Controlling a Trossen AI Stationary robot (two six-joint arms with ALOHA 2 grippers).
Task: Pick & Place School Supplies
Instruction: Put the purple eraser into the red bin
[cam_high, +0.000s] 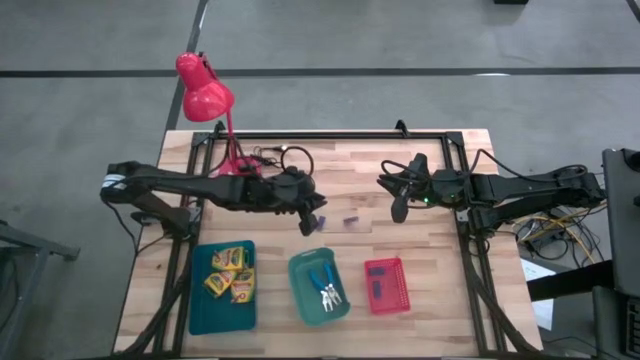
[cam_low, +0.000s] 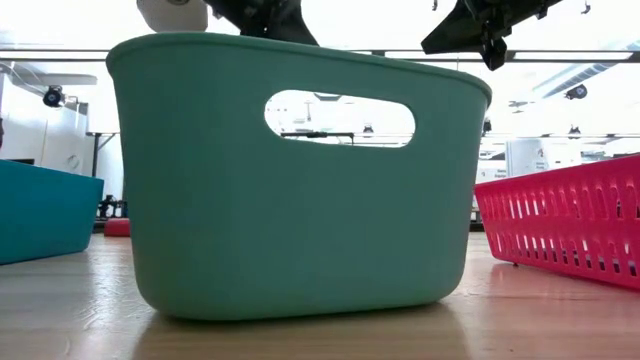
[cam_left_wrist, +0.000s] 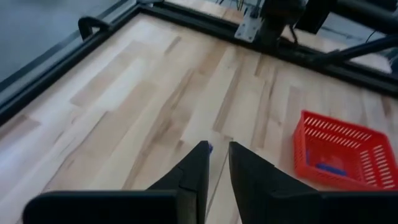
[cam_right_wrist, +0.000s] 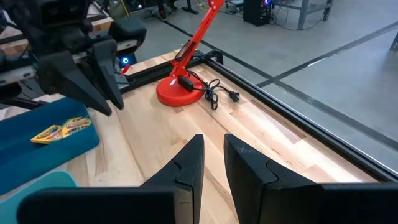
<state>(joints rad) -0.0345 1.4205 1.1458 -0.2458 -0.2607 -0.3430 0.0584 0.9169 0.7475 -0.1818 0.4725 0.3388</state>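
My left gripper (cam_high: 314, 222) hangs above the table's middle, nearly shut above a tiny purple block (cam_left_wrist: 209, 148) of which only a sliver shows. A second purple block (cam_high: 350, 221) lies flat on the wood just to its right. The teal tray (cam_high: 200, 300) holds yellow-green crayon boxes (cam_high: 228, 272). Blue-handled scissors (cam_high: 326, 290) lie in the green basket (cam_high: 300, 275), and purple blocks (cam_high: 378, 288) lie in the red basket (cam_high: 395, 300). My right gripper (cam_high: 400, 212) waits above the table's right half, shut, with nothing between its fingers (cam_right_wrist: 193, 155). My left gripper holds nothing between its two fingertips (cam_left_wrist: 200, 155); a small corner of a purple block (cam_left_wrist: 209, 148) peeks out beside one tip. The fingers slant down toward the table's right side. The block lies on the wood.
A red desk lamp (cam_high: 205, 90) stands on its base (cam_high: 232, 165) at the far left with its cord (cam_high: 290, 155) coiled beside it. A black frame (cam_high: 330, 133) runs along the table's far edge. The three containers line the near side, and bare wood lies between the grippers.
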